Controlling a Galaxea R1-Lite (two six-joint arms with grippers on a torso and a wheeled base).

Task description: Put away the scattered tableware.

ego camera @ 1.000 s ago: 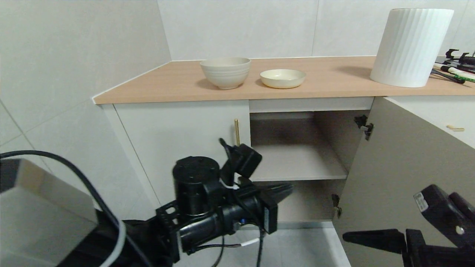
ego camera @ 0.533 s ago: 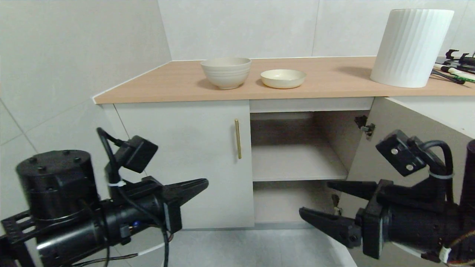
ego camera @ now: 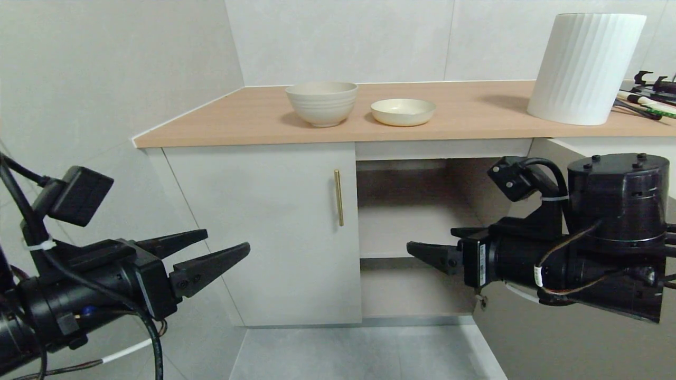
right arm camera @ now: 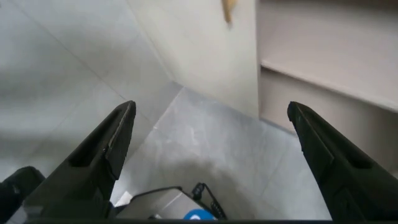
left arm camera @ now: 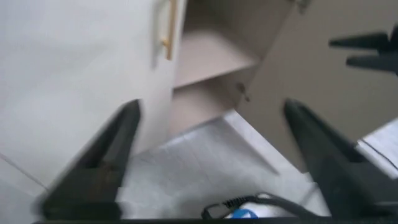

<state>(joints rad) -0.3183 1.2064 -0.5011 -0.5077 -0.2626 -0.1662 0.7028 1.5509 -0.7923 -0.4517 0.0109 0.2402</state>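
A cream bowl (ego camera: 321, 103) and a shallow cream dish (ego camera: 403, 111) stand side by side on the wooden countertop (ego camera: 237, 124), above the cabinet. My left gripper (ego camera: 227, 239) (left arm camera: 211, 106) hangs open and empty at the left, level with the closed cabinet door (ego camera: 274, 227) and well below the countertop. My right gripper (ego camera: 430, 238) (right arm camera: 210, 111) is open and empty too. It points left in front of the open cabinet compartment, near the edge of the middle shelf (ego camera: 422, 232).
A tall white ribbed container (ego camera: 583, 67) stands on the countertop at the right, with utensils (ego camera: 647, 103) beyond it. The right cabinet door (ego camera: 554, 327) stands swung open behind my right arm. A gold handle (ego camera: 338, 197) is on the closed door. Grey floor (ego camera: 359, 353) lies below.
My left arm swung left, away from the cabinet opening to in front of the closed door. My right arm rose from the lower right to the front of the open compartment.
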